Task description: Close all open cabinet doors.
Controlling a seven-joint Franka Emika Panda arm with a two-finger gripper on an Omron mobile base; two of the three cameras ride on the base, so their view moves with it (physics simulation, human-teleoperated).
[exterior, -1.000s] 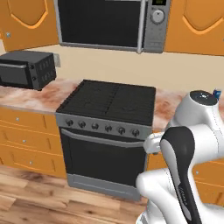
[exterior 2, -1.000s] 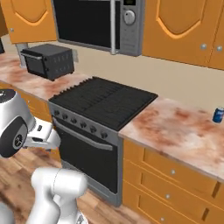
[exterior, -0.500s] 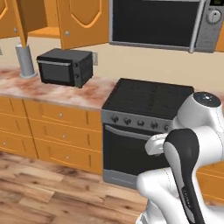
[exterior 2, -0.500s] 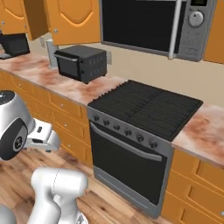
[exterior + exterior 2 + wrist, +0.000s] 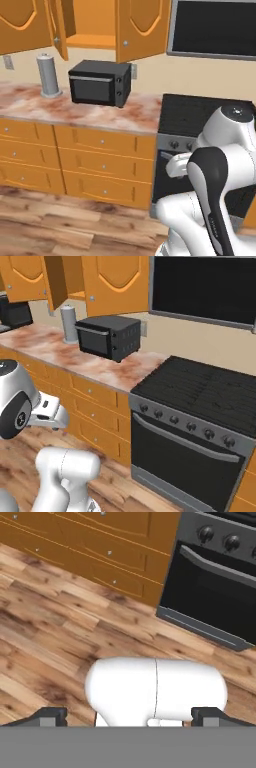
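Your open cabinet door (image 5: 60, 27) is up top left above the tabletop (image 5: 75, 111), swung out edge-on beside another open door (image 5: 141, 27), right over the black toaster oven (image 5: 99, 82) and grey canister (image 5: 48, 75). Arm's tucked low, probably travel posture, so you'll need to get closer first. The pincer (image 5: 129, 718) points at the wood floor (image 5: 45, 607), tips spread wide, holding nothing.

no readable text, label, brand, number or sign on any surface in these views; nothing legible stands out anywhere.
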